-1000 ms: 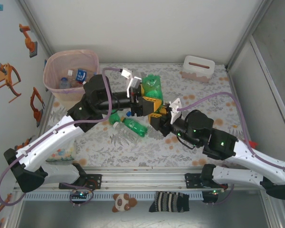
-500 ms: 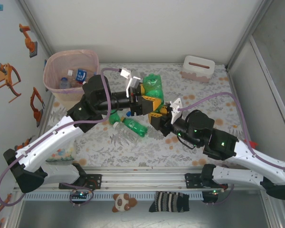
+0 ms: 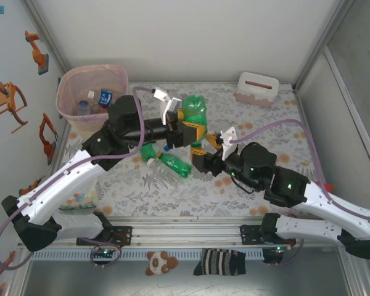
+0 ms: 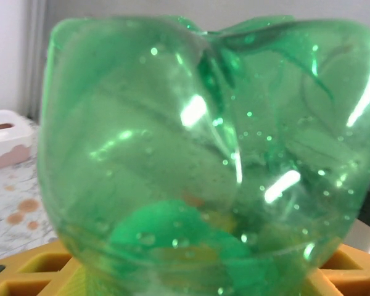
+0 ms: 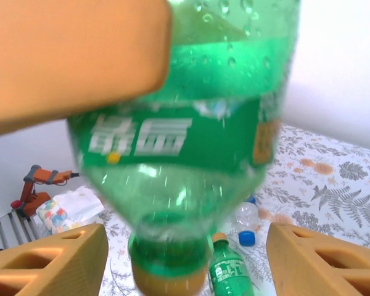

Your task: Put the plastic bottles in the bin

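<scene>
White slotted box (image 3: 258,88) far right; possibly a striped sock (image 3: 219,261).

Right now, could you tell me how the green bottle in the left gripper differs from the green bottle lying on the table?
The gripped bottle is larger; the table bottle is smaller. The gripped bottle is held by the left gripper; the table bottle lies on its side. Both are green plastic with green labels.

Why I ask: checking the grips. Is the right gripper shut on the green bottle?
No: the right gripper stands open, its fingers well clear of the green bottle on both sides.
</scene>
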`<action>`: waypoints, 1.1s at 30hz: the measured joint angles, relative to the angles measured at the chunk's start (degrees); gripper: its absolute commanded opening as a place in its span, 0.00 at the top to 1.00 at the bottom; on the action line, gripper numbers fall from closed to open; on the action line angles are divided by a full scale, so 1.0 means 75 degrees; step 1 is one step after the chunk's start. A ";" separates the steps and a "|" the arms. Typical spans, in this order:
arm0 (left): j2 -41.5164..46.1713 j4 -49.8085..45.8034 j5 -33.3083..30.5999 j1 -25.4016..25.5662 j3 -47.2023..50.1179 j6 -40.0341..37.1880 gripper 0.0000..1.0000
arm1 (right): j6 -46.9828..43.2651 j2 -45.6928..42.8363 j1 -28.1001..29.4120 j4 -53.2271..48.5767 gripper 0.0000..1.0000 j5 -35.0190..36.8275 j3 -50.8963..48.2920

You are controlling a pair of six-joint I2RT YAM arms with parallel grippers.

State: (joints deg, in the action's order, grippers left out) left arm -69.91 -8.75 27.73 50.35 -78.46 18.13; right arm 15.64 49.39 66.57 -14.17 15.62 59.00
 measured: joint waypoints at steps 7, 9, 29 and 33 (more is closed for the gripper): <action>0.0216 -0.1005 -0.0629 -0.1236 -0.0449 0.0096 0.45 | -0.0003 -0.0035 0.0000 -0.0175 0.32 0.0108 0.0000; 0.0216 -0.1300 -0.0746 -0.1530 -0.0685 0.0102 0.46 | -0.0006 -0.0067 0.0000 -0.0227 0.32 0.0149 0.0000; -0.0775 -0.1891 -0.1061 -0.6018 -0.1839 0.2943 0.61 | -0.0006 -0.0300 0.0000 -0.0417 0.32 0.0455 0.0000; -0.1186 -0.1906 -0.1664 -0.6356 -0.1839 0.4019 0.62 | -0.0006 -0.0504 0.0000 -0.0423 0.32 0.0551 0.0000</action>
State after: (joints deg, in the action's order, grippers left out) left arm -78.81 -23.05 15.25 2.68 -92.25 48.27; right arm 15.59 45.60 66.57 -17.34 19.75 59.00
